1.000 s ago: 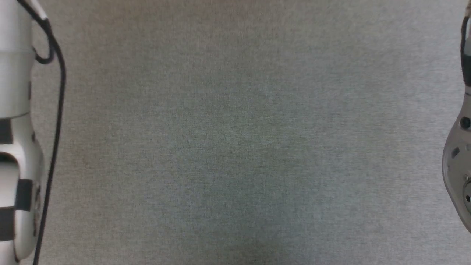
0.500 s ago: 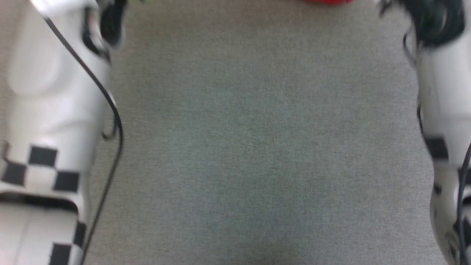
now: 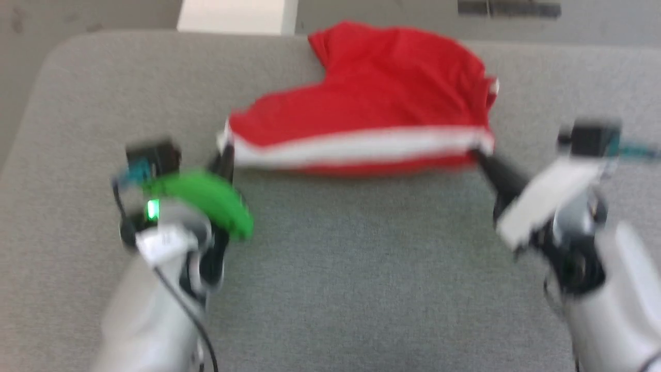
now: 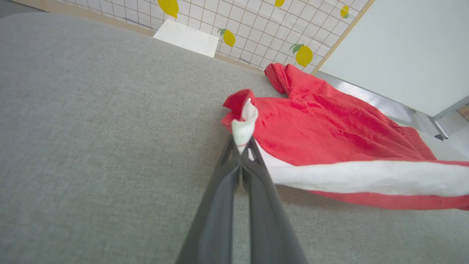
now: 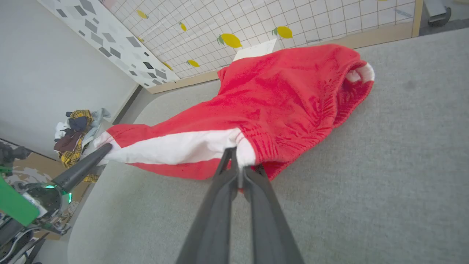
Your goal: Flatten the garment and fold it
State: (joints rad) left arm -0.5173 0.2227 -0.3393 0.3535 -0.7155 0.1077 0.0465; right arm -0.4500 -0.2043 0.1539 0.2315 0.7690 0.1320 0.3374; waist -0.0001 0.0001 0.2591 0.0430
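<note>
The garment (image 3: 372, 98), bright red shorts with a white stripe along the near edge, lies at the far middle of the grey table, its near edge lifted and stretched between both grippers. My left gripper (image 3: 225, 150) is shut on the garment's left corner; the left wrist view shows the left gripper (image 4: 242, 146) pinching a white band of the garment (image 4: 329, 128). My right gripper (image 3: 477, 154) is shut on the right corner; in the right wrist view the right gripper (image 5: 240, 163) clamps the garment (image 5: 278, 95) at the ribbed waistband end of the stripe.
The grey padded table (image 3: 335, 268) has a rounded far-left corner (image 3: 62, 46). A tiled wall with lemon prints (image 5: 263, 22) stands behind it. A pile of clothes (image 5: 77, 132) lies on the floor beyond the table's left side.
The head camera has tilted up from bare table to the far end, bringing the garment and both grippers into view.
</note>
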